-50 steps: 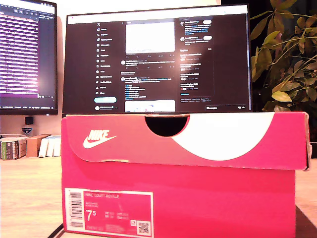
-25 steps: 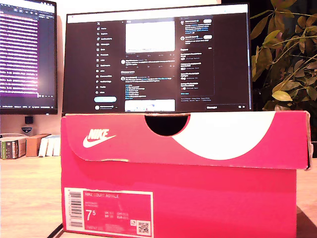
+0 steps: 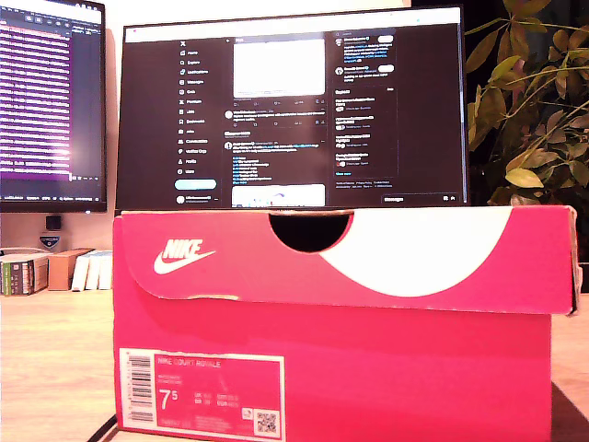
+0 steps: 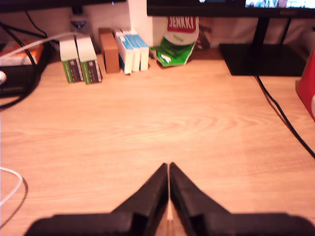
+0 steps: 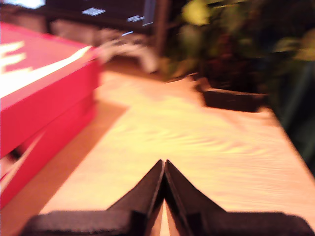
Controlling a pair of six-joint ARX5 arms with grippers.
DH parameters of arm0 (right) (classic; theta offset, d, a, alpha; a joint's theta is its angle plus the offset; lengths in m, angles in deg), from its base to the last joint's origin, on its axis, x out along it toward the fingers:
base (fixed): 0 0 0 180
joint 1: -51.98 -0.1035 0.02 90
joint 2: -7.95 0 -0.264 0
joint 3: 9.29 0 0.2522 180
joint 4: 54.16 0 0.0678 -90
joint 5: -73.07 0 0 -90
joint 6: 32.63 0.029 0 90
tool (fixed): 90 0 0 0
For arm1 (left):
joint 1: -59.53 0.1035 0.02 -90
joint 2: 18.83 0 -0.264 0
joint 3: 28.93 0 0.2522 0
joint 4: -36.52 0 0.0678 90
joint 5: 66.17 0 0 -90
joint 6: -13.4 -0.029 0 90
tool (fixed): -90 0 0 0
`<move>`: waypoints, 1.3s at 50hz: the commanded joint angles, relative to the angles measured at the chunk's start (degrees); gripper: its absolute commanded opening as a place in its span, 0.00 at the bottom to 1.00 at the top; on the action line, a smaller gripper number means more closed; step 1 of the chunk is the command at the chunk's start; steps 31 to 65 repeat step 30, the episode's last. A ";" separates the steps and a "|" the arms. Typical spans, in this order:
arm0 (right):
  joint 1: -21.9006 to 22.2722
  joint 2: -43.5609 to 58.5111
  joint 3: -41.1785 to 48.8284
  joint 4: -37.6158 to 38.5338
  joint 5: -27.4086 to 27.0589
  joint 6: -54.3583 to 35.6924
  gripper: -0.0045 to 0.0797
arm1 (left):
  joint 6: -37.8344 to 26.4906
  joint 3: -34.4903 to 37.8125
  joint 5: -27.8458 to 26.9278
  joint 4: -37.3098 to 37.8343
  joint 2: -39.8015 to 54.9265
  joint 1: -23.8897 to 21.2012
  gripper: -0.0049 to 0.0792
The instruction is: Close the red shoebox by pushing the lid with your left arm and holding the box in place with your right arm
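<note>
Red shoebox (image 5: 44,93) lies apart beside my second end effector (image 5: 164,164); both end effectors, first (image 4: 168,167), pinched together, empty.

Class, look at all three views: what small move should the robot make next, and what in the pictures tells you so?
Probably back both arms off and stop. The lid already sits down over the red shoebox, its flap overlapping the front wall. My first gripper is shut over bare desk, away from the box. My second gripper is shut too, beside it, touching nothing.
</note>
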 commanded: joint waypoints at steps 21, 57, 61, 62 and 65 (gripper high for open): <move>-0.24 -0.37 1.16 -3.58 -2.21 2.78 0.04 | -0.17 1.27 0.07 2.51 -0.48 -0.22 0.04; -0.24 -0.37 1.16 -3.63 -2.21 2.75 0.04 | -0.17 1.27 0.07 2.51 -0.48 -0.20 0.04; -0.24 -0.37 1.16 -3.63 -2.21 2.75 0.04 | -0.17 1.27 0.07 2.51 -0.48 -0.20 0.04; -0.24 -0.37 1.16 -3.63 -2.21 2.75 0.04 | -0.17 1.27 0.07 2.51 -0.48 -0.20 0.04; -0.24 -0.37 1.16 -3.63 -2.21 2.75 0.04 | -0.17 1.27 0.07 2.51 -0.48 -0.20 0.04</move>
